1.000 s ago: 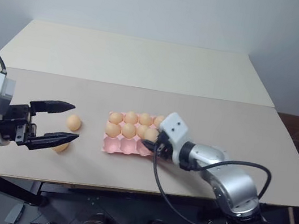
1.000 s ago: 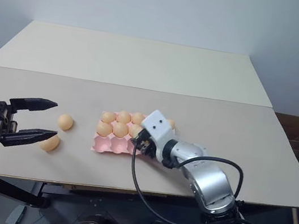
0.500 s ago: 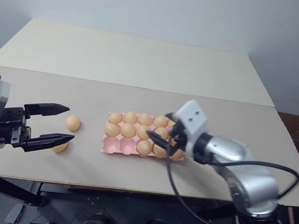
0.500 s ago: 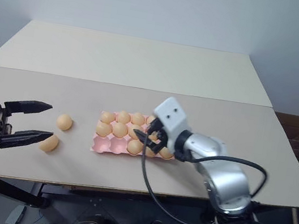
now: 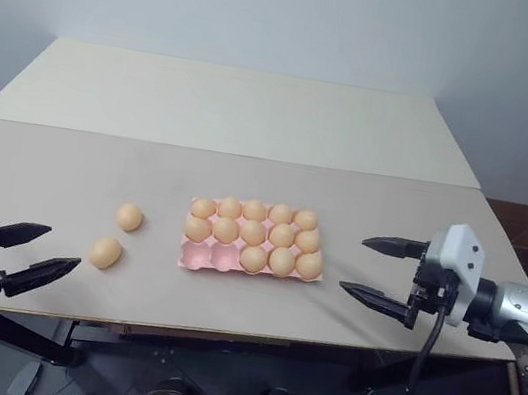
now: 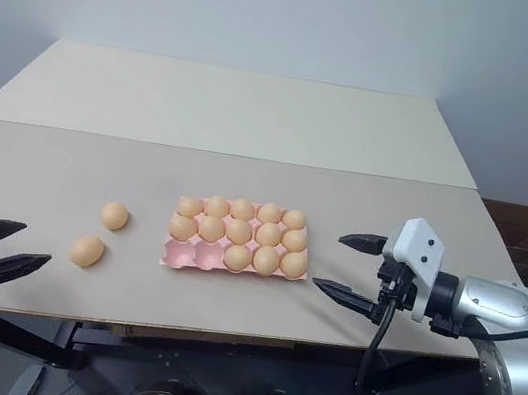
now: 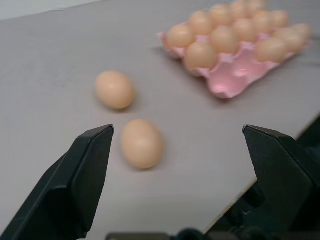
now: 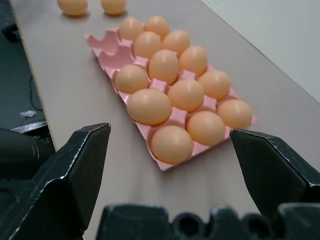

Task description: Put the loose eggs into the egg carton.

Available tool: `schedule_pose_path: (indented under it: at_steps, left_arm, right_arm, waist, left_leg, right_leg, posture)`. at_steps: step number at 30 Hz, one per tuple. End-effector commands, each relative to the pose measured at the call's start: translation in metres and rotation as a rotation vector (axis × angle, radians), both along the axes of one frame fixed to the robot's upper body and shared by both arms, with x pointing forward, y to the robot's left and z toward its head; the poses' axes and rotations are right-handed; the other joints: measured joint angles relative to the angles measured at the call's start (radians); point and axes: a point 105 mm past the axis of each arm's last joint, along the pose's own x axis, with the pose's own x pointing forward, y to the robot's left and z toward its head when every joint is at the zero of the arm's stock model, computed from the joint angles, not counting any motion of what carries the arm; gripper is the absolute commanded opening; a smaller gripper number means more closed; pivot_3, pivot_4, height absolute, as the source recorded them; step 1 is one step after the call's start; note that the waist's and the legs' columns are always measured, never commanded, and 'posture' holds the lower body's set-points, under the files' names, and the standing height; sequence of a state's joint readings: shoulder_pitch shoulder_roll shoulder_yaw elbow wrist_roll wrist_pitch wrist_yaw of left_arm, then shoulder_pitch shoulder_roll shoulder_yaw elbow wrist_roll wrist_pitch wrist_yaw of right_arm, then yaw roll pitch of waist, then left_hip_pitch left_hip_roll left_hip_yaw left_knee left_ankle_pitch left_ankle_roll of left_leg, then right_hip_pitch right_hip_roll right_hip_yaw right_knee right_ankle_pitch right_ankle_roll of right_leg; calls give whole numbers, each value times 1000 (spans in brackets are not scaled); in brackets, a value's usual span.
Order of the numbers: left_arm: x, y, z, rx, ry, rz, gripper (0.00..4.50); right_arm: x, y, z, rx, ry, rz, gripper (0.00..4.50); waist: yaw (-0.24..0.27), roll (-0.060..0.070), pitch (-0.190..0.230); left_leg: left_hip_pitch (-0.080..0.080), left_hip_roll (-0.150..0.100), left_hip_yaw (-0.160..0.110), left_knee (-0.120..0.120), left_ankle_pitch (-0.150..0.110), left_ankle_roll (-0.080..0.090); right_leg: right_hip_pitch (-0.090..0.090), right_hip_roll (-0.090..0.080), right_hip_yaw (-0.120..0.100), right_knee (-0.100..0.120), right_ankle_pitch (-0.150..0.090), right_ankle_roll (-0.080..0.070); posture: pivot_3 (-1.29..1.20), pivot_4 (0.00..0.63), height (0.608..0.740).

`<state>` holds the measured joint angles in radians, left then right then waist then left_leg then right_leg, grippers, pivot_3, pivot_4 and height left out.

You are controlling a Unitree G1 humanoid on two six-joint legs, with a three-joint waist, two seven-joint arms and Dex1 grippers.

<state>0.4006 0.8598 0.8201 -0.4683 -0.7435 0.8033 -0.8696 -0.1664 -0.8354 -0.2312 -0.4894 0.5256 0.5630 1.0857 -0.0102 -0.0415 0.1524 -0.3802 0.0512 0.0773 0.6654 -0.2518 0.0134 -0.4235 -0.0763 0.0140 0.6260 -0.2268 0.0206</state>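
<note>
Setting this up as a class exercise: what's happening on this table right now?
A two-armed robot is filling a pink egg carton with eggs. Thirteen cups are filled; two near-row cups at its left end are empty. Two loose eggs lie on the table left of it. The left gripper and the right gripper are open, holding nothing, either side of the carton.

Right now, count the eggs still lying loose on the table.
2. One loose egg lies left of the egg carton; the other lies nearer the table's front edge, beside the first. None seems hidden.
</note>
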Motion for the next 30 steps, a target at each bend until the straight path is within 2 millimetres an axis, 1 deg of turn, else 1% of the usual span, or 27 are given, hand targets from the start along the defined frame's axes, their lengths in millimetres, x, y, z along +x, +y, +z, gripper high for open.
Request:
schedule_pose_path:
  at_steps: [1, 4, 6, 12, 15, 19, 21, 22, 24, 26, 28, 30]
  left_arm:
    - [6, -13, -15, 25, 58, 95, 4500]
    - [17, -20, -21, 4, 76, 186, 4500]
    - [25, -22, -30, -4, 116, 241, 4500]
    - [47, -31, -53, -19, 224, 301, 4500]
    - [52, -31, -57, 17, 247, 314, 3941]
    - [57, -32, -44, 4, 203, 294, 2742]
    - [57, -39, -31, 32, 155, 219, 2046]
    - [55, -47, -23, 42, 121, 152, 1853]
    - [47, -65, -7, 54, 62, -23, 1853]
    - [41, -79, 4, 64, 27, -172, 1853]
    - [39, -92, 11, 68, -2, -294, 1853]
    - [43, -106, 15, 58, -23, -390, 1853]
  right_arm:
    - [-2, -3, 17, 4, -77, 43, 4464]
    - [-2, -3, 18, 1, -84, 53, 4464]
    - [-2, -1, 20, 7, -89, 56, 4464]
    - [-3, 3, 25, 20, -104, 70, 4464]
    - [-3, 4, 28, 33, -118, 58, 4500]
    - [-6, 4, 28, 45, -120, 46, 4500]
    - [-10, 4, 26, 49, -111, 49, 4500]
    - [-12, 4, 25, 50, -105, 54, 4500]
    - [-15, 5, 23, 49, -91, 75, 4500]
    - [-17, 6, 22, 54, -81, 113, 4500]
    - [-21, 8, 22, 57, -74, 169, 4500]
    - [-25, 11, 21, 64, -57, 227, 4500]
  waist:
    - [5, 0, 0]
    - [9, -2, 0]
    - [11, -2, -1]
    - [12, -2, -1]
    - [8, -2, 0]
    - [9, -2, 0]
    - [11, -3, 0]
    - [11, -4, 0]
    - [12, -4, 0]
    - [13, -3, 0]
    - [14, -3, 0]
    - [18, -3, 0]
  left_leg:
    - [0, -1, 0, 0, 0, 0]
    - [-3, -1, -1, 0, 0, 0]
    - [-3, -1, -2, 0, 0, 0]
    - [-3, -2, -3, 0, 0, 0]
    - [-3, -2, -3, 0, 0, 0]
    - [-3, -2, -4, 0, 0, 0]
    - [-4, -2, -4, 0, 0, 0]
    - [-4, -2, -4, 0, 0, 0]
    - [-4, -2, -4, 0, 0, 0]
    - [-4, -2, -4, 0, 0, 0]
    - [-4, -2, -3, 0, 0, 0]
    - [-3, -2, -2, 0, 0, 0]
  right_leg:
    - [0, 0, 0, 0, 0, 0]
    - [-1, -1, 1, -1, 5, -3]
    - [-1, 0, 0, -1, 8, -1]
    - [-1, 1, 0, 0, 8, -1]
    - [0, 1, 0, 0, 8, -1]
    - [-1, 1, -1, 0, 8, -1]
    - [-1, 0, -1, -1, 8, -1]
    - [-1, 1, -1, -1, 8, -1]
    - [-1, 0, -1, -1, 7, -3]
    - [-1, -1, -1, -1, 5, -6]
    - [-1, -1, 0, -1, 4, -7]
    - [-1, -1, 0, -1, 4, -7]
  posture:
    - [0, 150, 740]
    - [0, 150, 740]
    - [0, 150, 740]
    - [0, 150, 740]
    - [0, 150, 740]
    - [0, 150, 740]
    - [0, 150, 740]
    - [0, 150, 740]
    - [0, 150, 740]
    - [0, 150, 740]
    - [0, 150, 740]
    - [0, 150, 740]
